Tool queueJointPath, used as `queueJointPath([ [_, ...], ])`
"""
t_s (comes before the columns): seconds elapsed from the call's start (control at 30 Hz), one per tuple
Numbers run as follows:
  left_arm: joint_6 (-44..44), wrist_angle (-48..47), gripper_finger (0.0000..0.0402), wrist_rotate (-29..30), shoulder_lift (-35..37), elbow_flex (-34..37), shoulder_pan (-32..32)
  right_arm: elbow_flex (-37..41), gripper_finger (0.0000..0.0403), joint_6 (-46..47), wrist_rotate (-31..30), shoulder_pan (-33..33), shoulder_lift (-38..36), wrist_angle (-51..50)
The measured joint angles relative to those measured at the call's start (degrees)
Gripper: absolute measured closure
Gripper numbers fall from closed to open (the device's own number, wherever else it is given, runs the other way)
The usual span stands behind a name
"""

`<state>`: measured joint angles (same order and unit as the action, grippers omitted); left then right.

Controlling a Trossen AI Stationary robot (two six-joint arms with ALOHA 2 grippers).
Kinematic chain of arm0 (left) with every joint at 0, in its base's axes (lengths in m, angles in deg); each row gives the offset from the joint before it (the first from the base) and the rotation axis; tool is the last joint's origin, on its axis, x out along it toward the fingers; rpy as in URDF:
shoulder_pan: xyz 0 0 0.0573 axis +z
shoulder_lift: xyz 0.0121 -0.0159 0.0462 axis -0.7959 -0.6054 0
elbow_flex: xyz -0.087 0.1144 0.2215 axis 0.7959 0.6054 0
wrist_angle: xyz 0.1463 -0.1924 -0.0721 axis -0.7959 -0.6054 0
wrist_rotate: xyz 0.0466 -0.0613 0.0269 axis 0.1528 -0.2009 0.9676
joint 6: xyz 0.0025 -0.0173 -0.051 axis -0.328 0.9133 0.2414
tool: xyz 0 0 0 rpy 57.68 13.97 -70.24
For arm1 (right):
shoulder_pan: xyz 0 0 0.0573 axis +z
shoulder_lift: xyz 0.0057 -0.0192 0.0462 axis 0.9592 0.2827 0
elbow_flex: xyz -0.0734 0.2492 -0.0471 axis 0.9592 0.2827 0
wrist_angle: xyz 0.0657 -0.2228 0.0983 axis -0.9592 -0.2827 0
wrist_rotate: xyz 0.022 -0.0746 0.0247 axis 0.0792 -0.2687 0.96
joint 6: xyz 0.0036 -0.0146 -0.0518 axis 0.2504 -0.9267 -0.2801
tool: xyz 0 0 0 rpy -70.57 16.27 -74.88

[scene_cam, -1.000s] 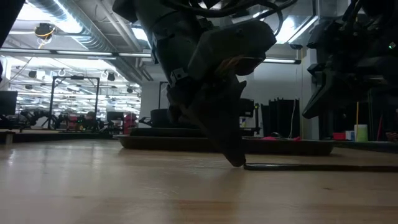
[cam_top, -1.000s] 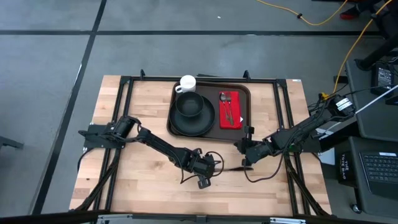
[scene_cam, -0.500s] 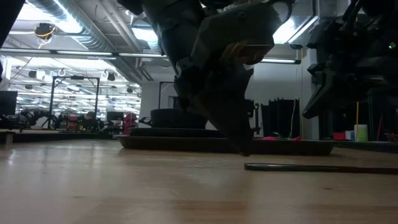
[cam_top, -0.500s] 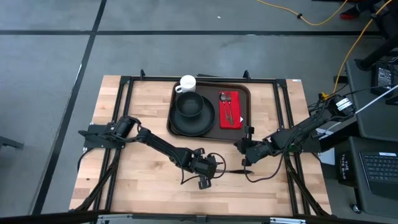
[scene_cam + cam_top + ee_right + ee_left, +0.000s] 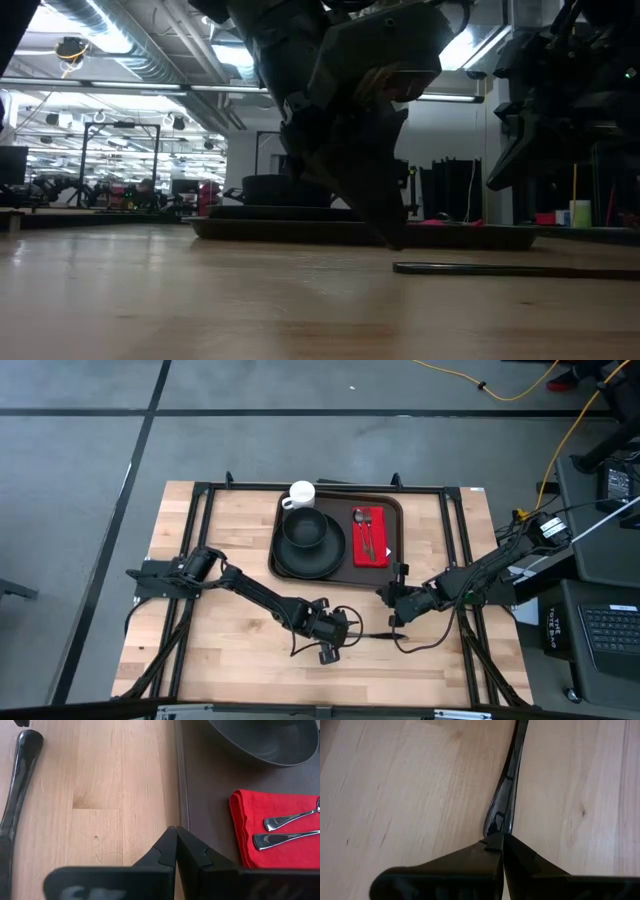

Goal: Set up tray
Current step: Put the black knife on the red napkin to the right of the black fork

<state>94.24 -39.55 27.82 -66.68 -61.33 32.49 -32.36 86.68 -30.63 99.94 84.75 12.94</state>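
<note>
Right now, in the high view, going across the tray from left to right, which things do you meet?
On the tray: black plate with the black bowl on it → red napkin bearing the silver cutlery. The white mug overlaps the plate's span, so I omit it.

You have one tray [image 5: 340,532] on the table, in the upper centre of the high view. On it you can count one black plate [image 5: 290,555], one dark bowl [image 5: 305,529], one red napkin [image 5: 370,537] and two pieces of silver cutlery [image 5: 287,830] lying on that napkin. One white mug [image 5: 300,494] sits at the tray's upper left corner. One dark utensil [image 5: 506,785] lies alone on the wood. Two arms, two grippers.
</note>
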Motion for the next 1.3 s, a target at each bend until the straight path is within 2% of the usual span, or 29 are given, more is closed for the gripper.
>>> queueJointPath([
  [0.27,-0.91,1.73,0.04,-0.04,-0.72,-0.1,0.0,0.0,0.0391,0.0,-0.02,0.01,0.0,0.0],
  [0.43,-1.01,3.52,0.0399,-2.35,-2.1,-0.21,0.42,0.0,0.0391,0.0,-0.02,0.0,0.0,0.03],
  [0.93,-0.5,2.36,0.0399,-2.84,-2.16,-0.04,0.54,0.0,0.0391,0.18,-0.07,-0.01,0.0,0.22],
  [1.3,-4.18,2.51,0.04,1.22,-1.71,0.07,0.5,0.0,0.0391,0.2,-0.04,-0.01,0.0,0.25],
])
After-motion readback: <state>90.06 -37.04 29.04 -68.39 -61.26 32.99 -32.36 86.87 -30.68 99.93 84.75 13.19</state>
